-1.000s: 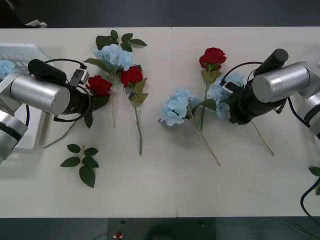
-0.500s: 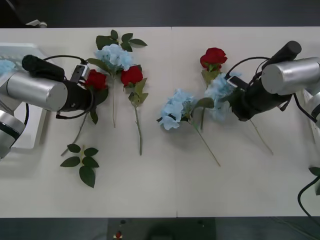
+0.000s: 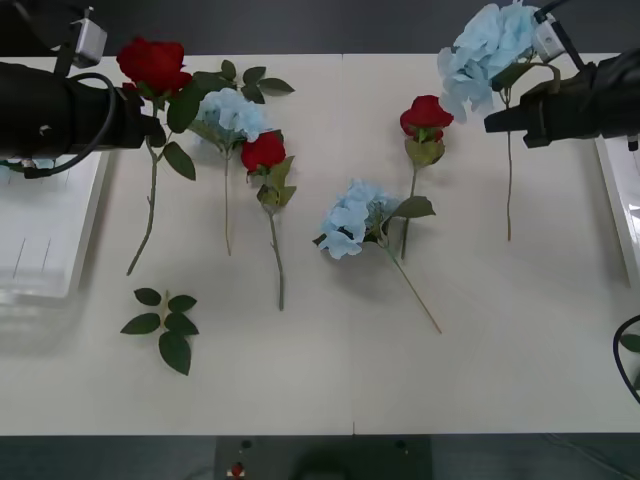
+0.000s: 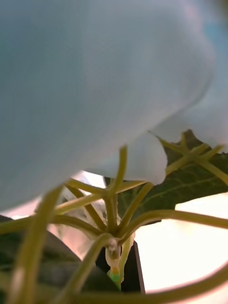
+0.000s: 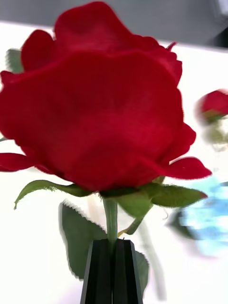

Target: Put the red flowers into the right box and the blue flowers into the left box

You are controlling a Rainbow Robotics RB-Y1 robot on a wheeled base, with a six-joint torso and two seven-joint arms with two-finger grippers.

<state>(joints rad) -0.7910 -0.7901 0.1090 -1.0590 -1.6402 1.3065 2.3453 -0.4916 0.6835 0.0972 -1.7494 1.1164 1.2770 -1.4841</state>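
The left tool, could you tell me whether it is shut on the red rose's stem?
Shut: the left tool has its black fingers pressed together around the red rose's stem.

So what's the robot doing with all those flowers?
It's sorting them. The left gripper is shut on a red rose, lifted near the left box. The right gripper holds a blue flower up near the right box. Two red roses and two blue flowers lie on the table.
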